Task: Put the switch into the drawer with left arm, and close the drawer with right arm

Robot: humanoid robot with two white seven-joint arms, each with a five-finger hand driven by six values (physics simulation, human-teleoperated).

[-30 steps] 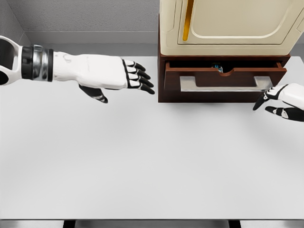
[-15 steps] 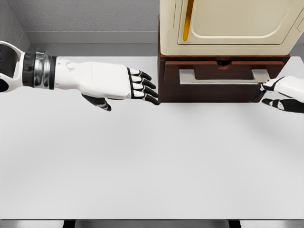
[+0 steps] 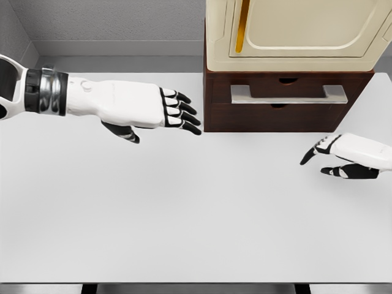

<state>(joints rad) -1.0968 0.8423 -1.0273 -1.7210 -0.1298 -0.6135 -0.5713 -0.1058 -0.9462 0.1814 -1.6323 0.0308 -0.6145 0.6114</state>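
The drawer sat flush in the brown cabinet. The left hand hovered left of it, fingers extended, empty. The right hand, fingers apart, hung nearer, over the white table.

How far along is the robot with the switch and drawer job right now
It looks essentially finished. The drawer sits flush in the brown cabinet, and no switch shows on the table, so it is presumably inside. Nothing is in hand: the left hand and right hand are open, clear of the drawer. Nothing visible remains.
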